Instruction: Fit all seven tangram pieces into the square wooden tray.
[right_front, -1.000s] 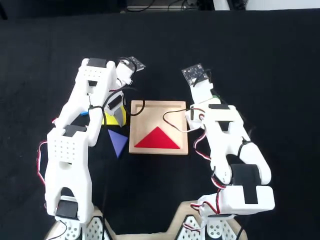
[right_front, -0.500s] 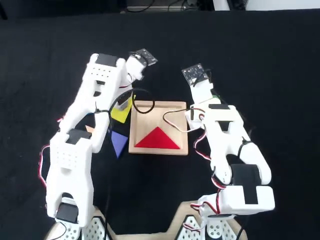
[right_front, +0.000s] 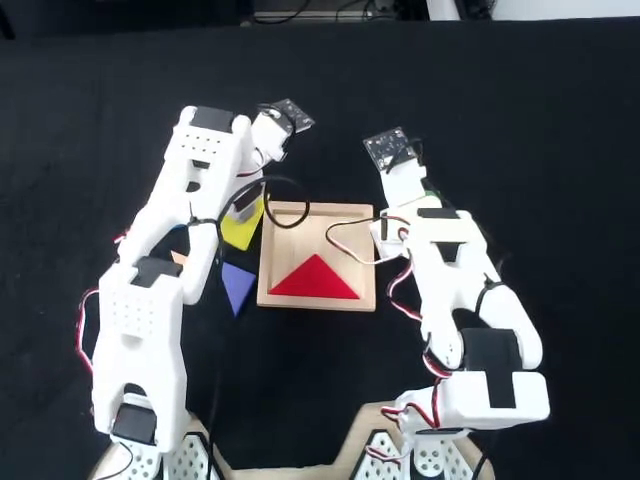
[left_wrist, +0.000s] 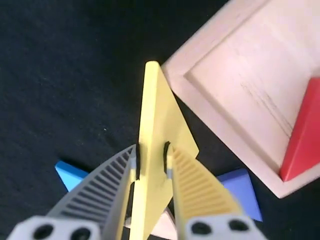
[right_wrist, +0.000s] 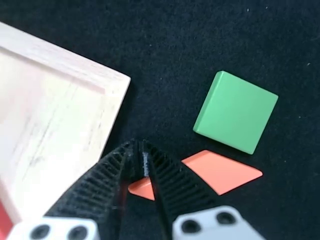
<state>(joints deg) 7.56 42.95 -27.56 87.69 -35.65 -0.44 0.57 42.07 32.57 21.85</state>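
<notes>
1. My left gripper (left_wrist: 151, 156) has its jaws clamped on the flat faces of the yellow triangle (left_wrist: 161, 107). The ribbed fingers (left_wrist: 192, 182), one grey and one yellow, pinch it on edge with its sharp point leading.
2. From above, the yellow triangle (right_front: 243, 226) hangs just beside the far left corner of the tray (right_front: 318, 303). I cannot tell whether its tip touches the rim.
3. The tray is a shallow square of pale wood with a raised lip and visible grain on its floor (left_wrist: 235, 82).
4. A glossy red triangle (right_front: 315, 277) lies flat inside the tray, its long edge along the near rim.
5. On the matte black cloth (right_front: 540, 120) left of the tray sits a blue-violet triangle (right_front: 237, 286), with a lighter blue piece (left_wrist: 69, 175) near it.
6. My right gripper (right_wrist: 143, 149) has its black ribbed jaws together, just beside the tray's corner (right_wrist: 112, 82).
7. Beyond it lie a smooth green square (right_wrist: 235, 112) and an orange parallelogram (right_wrist: 222, 171), close together on the cloth.
</notes>
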